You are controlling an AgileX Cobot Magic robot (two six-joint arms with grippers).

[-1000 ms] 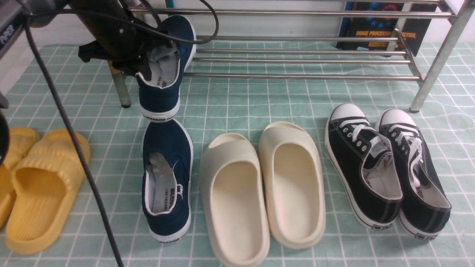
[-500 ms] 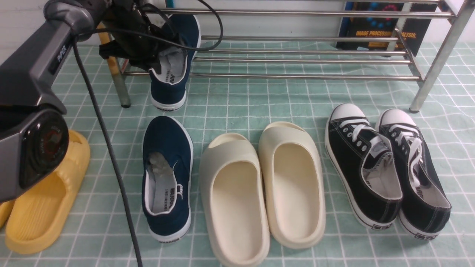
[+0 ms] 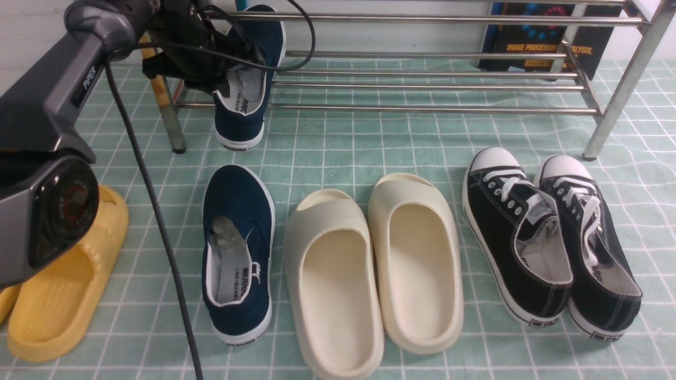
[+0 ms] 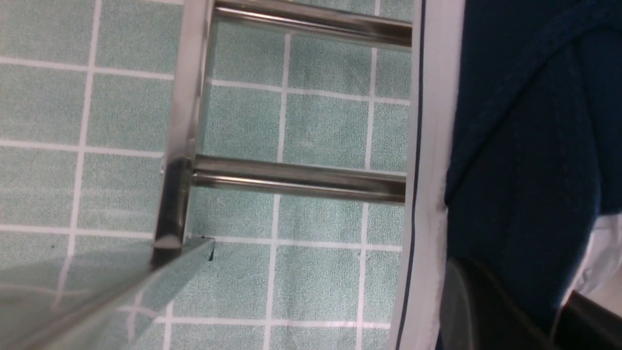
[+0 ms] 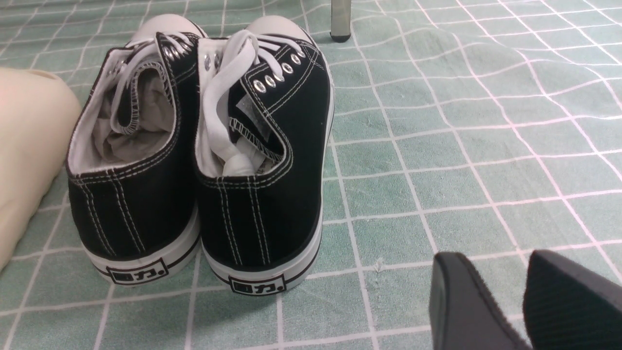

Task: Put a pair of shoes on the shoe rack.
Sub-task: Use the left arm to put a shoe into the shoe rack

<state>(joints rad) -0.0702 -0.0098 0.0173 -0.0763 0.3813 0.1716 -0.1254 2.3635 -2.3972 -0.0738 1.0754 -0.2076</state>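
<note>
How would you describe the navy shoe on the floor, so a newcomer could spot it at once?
Find the steel shoe rack at the back; a row of shoes lies before it on the green mat. The navy shoe sits between the yellow slide and the cream slides: the row's only dark-blue one, white-soled.

Floor's covered in a mint-green cloth with white grid lines (image 3: 369,148), kinda rumpled on the right. Plain white wall (image 3: 369,37) behind, with a dark book with orange lettering (image 3: 533,34) standing against it. Light's soft and even.
</note>
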